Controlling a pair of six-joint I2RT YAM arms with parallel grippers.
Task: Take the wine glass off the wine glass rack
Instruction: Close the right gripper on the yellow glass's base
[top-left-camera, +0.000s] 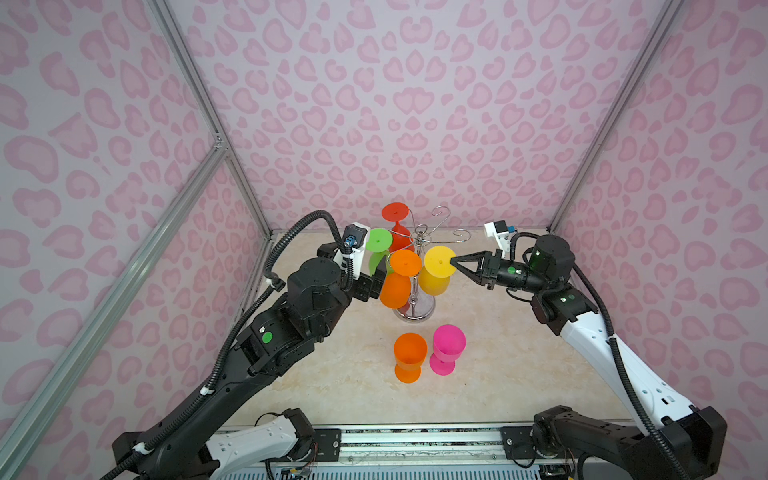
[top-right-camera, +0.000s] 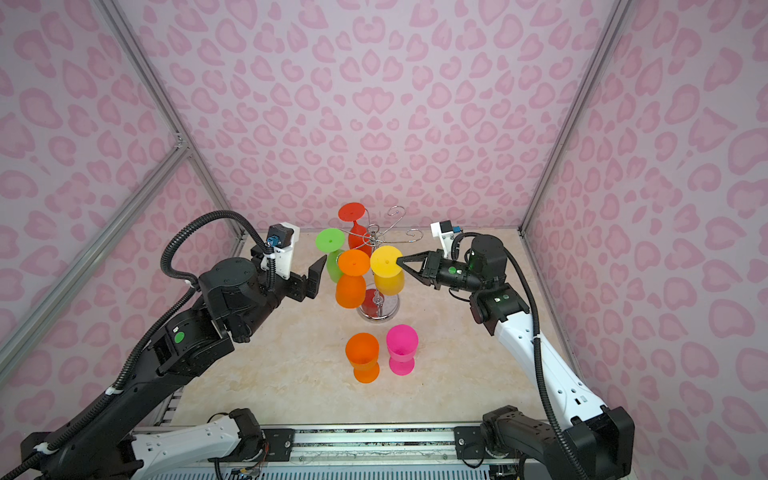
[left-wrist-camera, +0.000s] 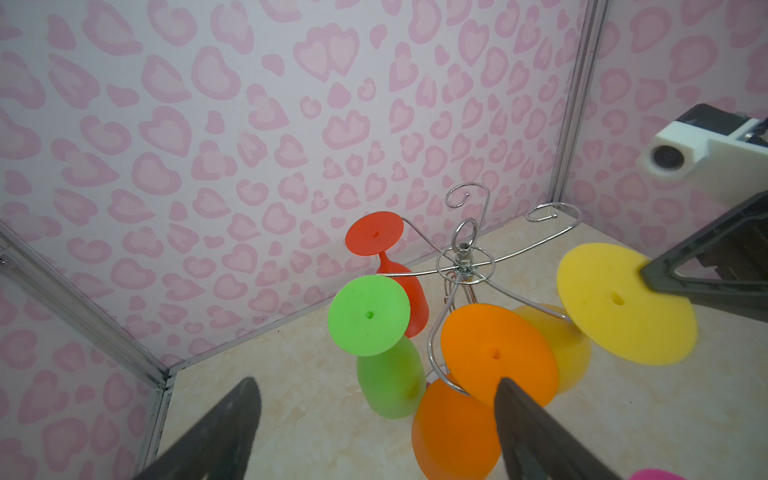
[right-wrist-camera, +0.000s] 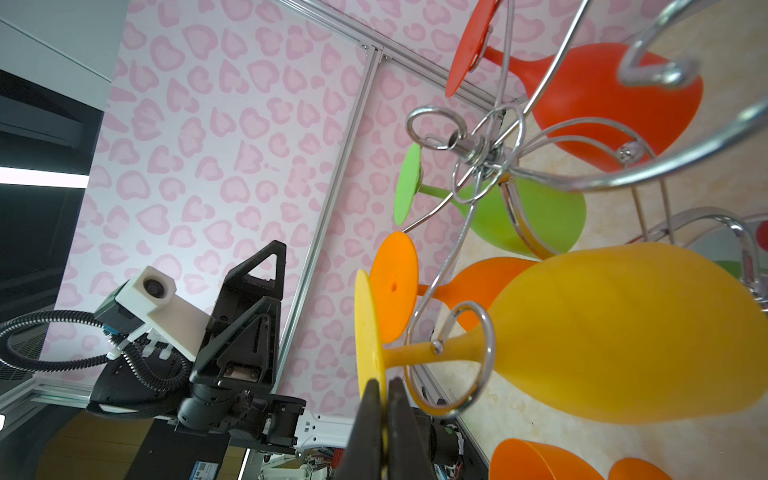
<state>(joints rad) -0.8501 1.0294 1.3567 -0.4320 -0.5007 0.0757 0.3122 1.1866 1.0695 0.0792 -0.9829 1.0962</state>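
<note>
A: We note the yellow glass (top-left-camera: 435, 276) hangs bowl-down on the rack (left-wrist-camera: 463, 259), with its stem inside a curled hook. The right end effector (top-left-camera: 454, 262) is pinching the edge of its foot.

B: A thin grip, we judge. Only the rim of the disc sits between the fingers, so it could slip on an outward draw.

A: And if we pull off the line of the hook's gap, the stem catches the wire and drags the rack. The rack could tip, or shake the hanging orange glass (top-left-camera: 397, 286), whose foot sits just beside the yellow one.

B: The left end effector (left-wrist-camera: 376, 384) is spread wide near the hanging orange glass and holds nothing. One finger crosses that glass's foot in the left wrist view. We cannot tell whether it touches.

A: Hidden: which way the hook opens. The rack's base is partly behind the hanging bowls in both top views. The chrome wire reads poorly against the wallpaper (top-left-camera: 415, 104).

B: We cannot see how deep the pinch goes.
</note>
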